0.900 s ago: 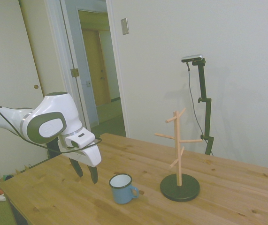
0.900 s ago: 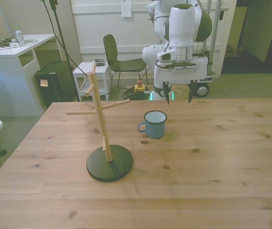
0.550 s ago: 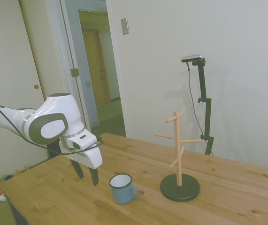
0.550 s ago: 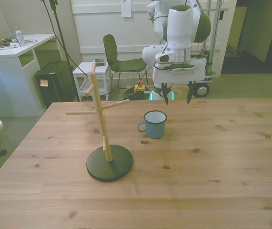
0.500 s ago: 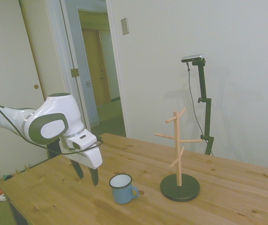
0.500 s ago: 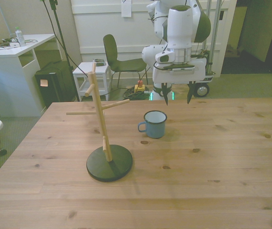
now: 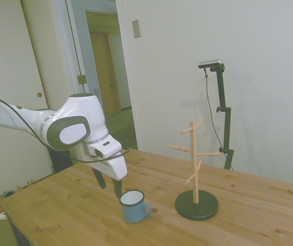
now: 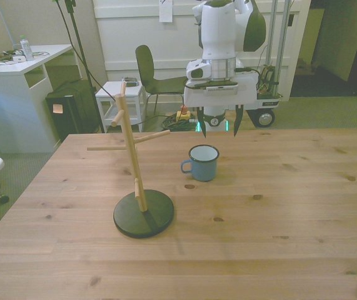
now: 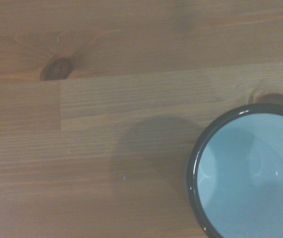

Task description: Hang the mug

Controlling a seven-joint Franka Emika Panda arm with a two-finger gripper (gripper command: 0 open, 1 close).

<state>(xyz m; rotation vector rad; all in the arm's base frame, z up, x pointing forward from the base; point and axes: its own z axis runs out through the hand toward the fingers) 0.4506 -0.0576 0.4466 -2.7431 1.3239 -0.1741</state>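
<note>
The gripper (image 8: 219,127) hangs above the table (image 8: 303,206) with its fingers apart and nothing between them, just behind the mug (image 8: 202,162), which stands upright near the rack (image 8: 130,150) with its handle (image 8: 185,166) pointing toward it. Only part of the rim shows in the wrist view, so the hand looks off-centre, and dropping from here could land a finger on the rim and tip or shove the mug. Even once gripped, a turned handle could miss the thin pegs, or a bump could rock the rack.
</note>
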